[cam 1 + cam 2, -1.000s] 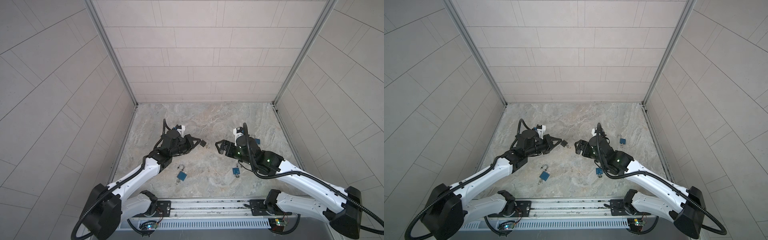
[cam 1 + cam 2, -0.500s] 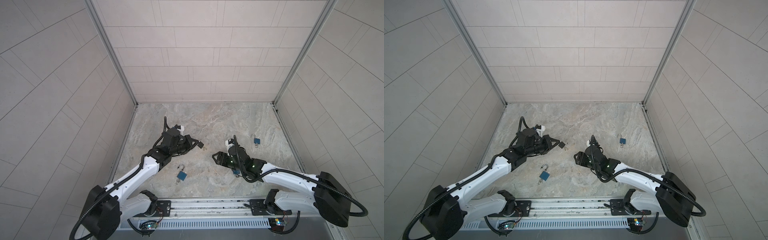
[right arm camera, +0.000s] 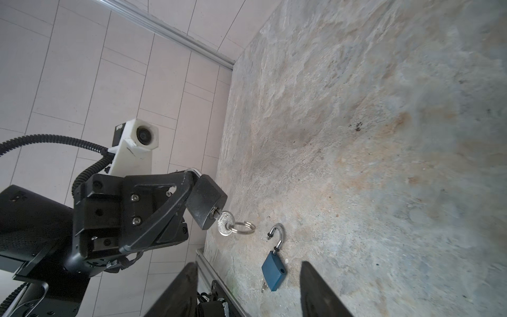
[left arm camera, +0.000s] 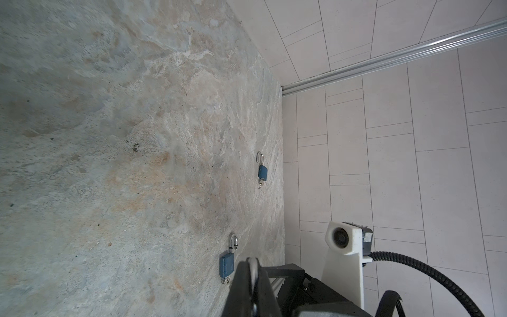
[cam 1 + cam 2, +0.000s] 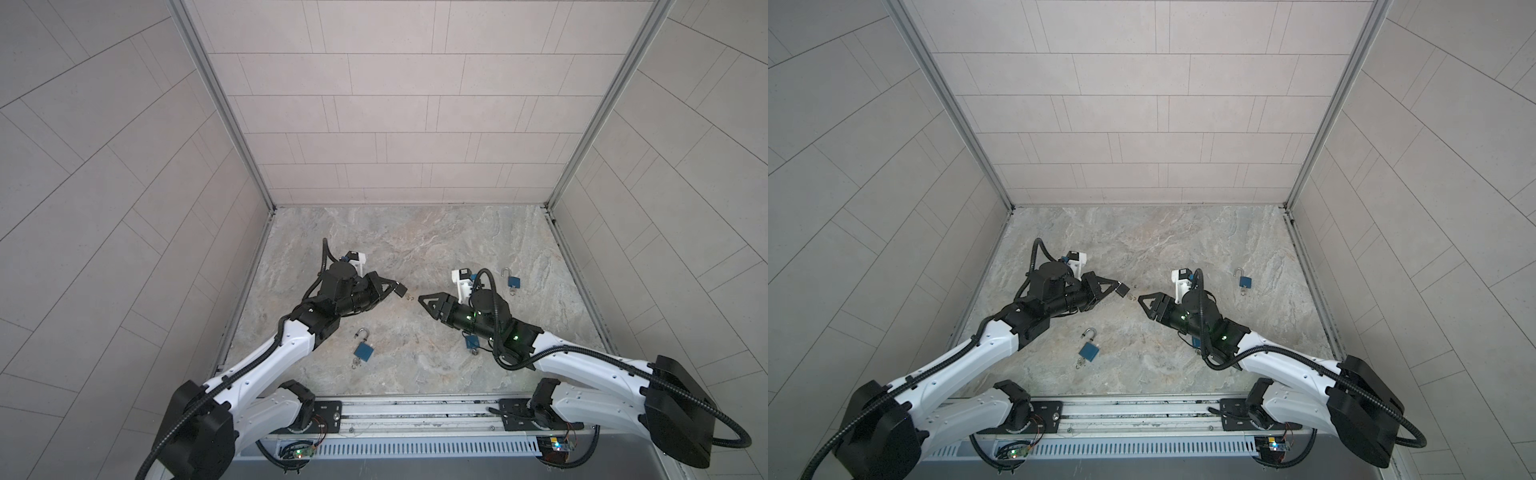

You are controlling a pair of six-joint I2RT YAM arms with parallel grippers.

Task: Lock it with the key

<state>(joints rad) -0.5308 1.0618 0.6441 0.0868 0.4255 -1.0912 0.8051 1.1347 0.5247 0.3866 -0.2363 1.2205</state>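
Key [image 3: 225, 222] in black padlock [image 3: 205, 201], left hand [image 3: 192, 178] clamped; right hand [image 5: 422, 298] narrowed, nearer.

Counting four locks here: three blue padlocks, sitting lower middle [image 5: 364, 351], right [image 5: 514, 282] and just right of center [image 5: 470, 341], plus one black padlock [image 5: 400, 289]. Each has a key [image 3: 225, 219] stuck in it, so four keys.

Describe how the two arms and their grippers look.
The left arm and right arm are white shells with black joint housings. A black corrugated cable runs along each. The black left gripper and right gripper have triangular, cut-out fingers. White camera mounts sit on the wrists; small green lights glow on the right arm.
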